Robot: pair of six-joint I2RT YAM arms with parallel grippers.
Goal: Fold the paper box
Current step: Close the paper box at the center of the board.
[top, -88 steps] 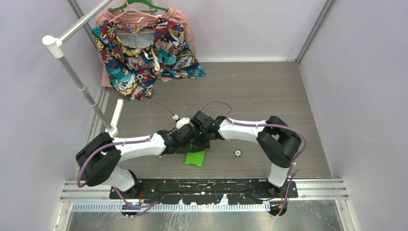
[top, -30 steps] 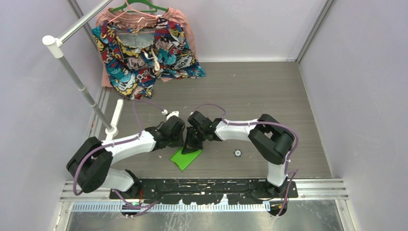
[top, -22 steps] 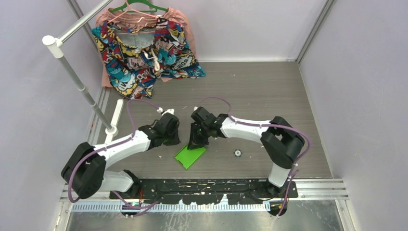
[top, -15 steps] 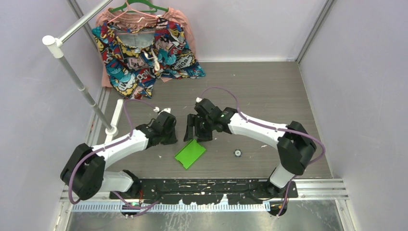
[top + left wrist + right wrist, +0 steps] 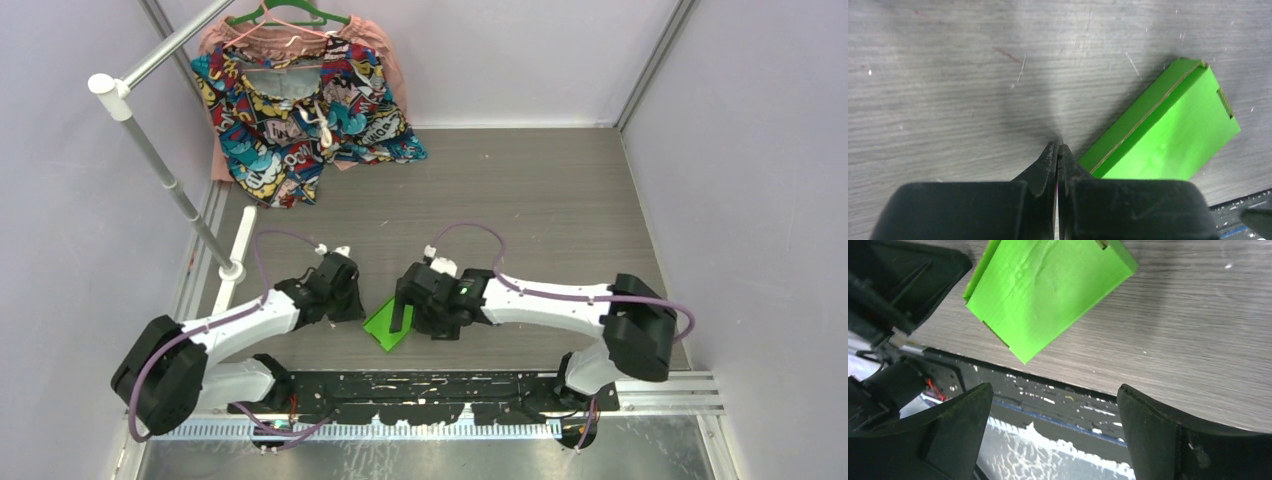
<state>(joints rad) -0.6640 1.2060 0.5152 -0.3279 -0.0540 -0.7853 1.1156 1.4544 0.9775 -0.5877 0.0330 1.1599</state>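
The paper box is a lime-green flat folded box lying on the grey table near the front edge. In the left wrist view the paper box lies just right of my left gripper, which is shut with nothing in it. Seen from above, the left gripper sits at the box's left edge. My right gripper hovers over the box's right side. Its jaws stand wide open and empty, with the paper box beyond the right gripper.
A colourful patterned garment hangs at the back left on a hanger. A white rack pole slants along the left side. The black base plate runs along the table's near edge, close to the box.
The right gripper opened and swung toward the near edge. The left arm drew back to the left. The box now lies flat.
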